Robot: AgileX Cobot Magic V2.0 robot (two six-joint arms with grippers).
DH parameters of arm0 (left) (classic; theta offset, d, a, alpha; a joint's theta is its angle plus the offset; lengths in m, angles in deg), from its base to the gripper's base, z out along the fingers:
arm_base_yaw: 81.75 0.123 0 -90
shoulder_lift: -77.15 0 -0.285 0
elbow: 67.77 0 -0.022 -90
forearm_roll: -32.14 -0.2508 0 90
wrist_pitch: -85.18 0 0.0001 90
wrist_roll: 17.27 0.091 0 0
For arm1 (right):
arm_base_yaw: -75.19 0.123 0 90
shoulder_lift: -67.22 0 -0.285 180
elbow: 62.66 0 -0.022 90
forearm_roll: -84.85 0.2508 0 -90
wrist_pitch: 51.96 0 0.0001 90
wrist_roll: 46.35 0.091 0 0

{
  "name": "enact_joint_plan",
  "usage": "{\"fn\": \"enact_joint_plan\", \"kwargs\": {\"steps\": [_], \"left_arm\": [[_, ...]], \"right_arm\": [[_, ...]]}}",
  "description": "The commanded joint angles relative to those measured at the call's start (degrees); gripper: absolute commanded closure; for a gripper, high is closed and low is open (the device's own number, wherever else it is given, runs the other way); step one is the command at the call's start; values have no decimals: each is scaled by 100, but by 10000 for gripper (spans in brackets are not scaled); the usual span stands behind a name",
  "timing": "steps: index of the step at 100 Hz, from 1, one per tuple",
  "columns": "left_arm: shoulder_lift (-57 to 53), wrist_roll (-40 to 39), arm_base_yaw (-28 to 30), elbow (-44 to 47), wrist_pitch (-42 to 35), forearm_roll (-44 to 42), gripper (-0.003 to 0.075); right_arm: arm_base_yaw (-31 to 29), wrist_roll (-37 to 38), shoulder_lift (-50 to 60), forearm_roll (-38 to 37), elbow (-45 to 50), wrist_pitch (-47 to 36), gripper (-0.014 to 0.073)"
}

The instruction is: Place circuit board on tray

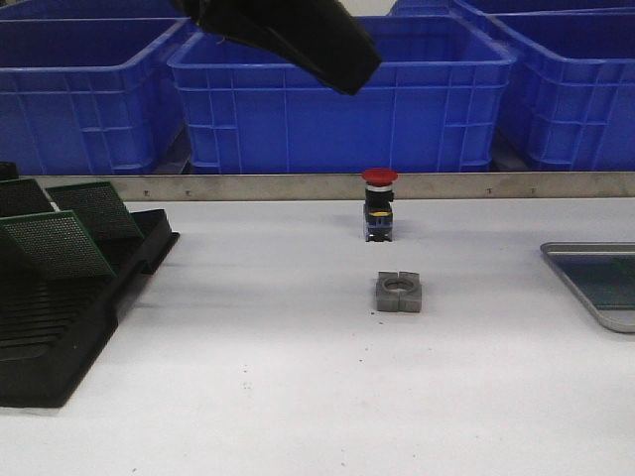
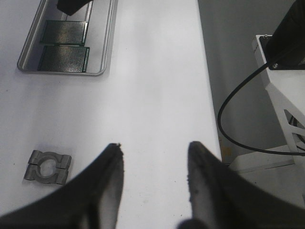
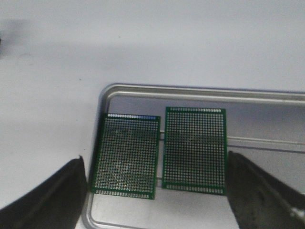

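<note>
My right pincer (image 3: pixel 155 191) hangs with its jaws spread wide and nothing between them, straight above the tray (image 3: pixel 200 93). On the tray's floor lie two circuit boards, flat and side by side with a thin gap between them: one circuit board (image 3: pixel 126 155) sits toward one end of the tray, the other circuit board (image 3: pixel 194 150) just beside it, further from that end. Only two corners and part of the rim of the tray show from this wrist; the rest is cut off.

My left pincer (image 2: pixel 153 169) is also open and empty, hovering over bare tabletop (image 2: pixel 157 71) well apart from the tray. Near it lies one grey metal clamp block (image 2: pixel 46 168) with a round hole through its middle. From the front, one red-capped push button (image 1: pixel 379 203) stands upright behind that block, on the side away from me.

Far from the tray, on the opposite side of the block, sits one black slotted rack (image 1: pixel 69 317) holding tilted green boards (image 1: pixel 55 243); I count three, though the furthest is partly cut off. Beyond the tabletop I make out several blue crates (image 1: pixel 337 99), most cropped, with a dark arm link (image 1: pixel 288 35) crossing them.
</note>
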Motion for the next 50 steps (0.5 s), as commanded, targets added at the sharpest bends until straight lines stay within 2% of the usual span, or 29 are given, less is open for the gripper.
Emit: {"fn": "enact_joint_plan", "kwargs": {"steps": [1, 4, 24, 50], "left_arm": [[-298, -306, 37, -174, 21, 376, 679], [-310, -384, 79, -174, 21, 376, 739], [-399, -647, 562, -174, 35, 317, 737], [-872, -920, 1495, -160, -91, 317, 738]], "right_arm": [[-45, -243, 434, 84, -121, 162, 100], [-45, -243, 516, 84, -121, 287, 175], [-45, -248, 980, 82, -121, 804, 664], [-34, -248, 1444, 82, -121, 961, 653]]}}
